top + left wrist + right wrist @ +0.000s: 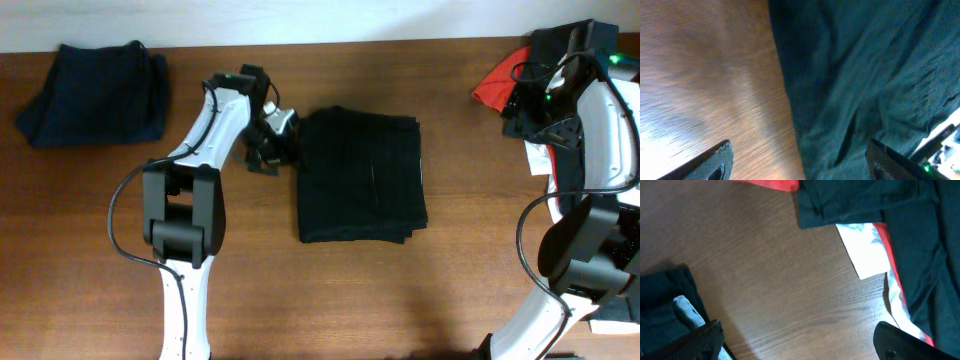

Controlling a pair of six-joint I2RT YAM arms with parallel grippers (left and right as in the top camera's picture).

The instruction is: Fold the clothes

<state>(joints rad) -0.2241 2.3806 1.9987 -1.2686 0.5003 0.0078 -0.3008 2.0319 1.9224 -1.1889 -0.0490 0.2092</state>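
A folded black garment point(362, 176) lies in the middle of the table. My left gripper point(272, 150) is at its left edge, open, with one finger over bare wood and the other over the dark fabric point(865, 75). A folded navy garment point(95, 92) sits at the far left. A heap of unfolded clothes point(530, 85) with a red-orange piece point(495, 88) lies at the far right. My right gripper point(540, 100) is open above bare wood beside that heap; dark fabric with white and red trim point(890, 280) shows in the right wrist view.
The wooden table point(460, 280) runs to a pale wall at the back. White items lie at the right edge point(620, 330).
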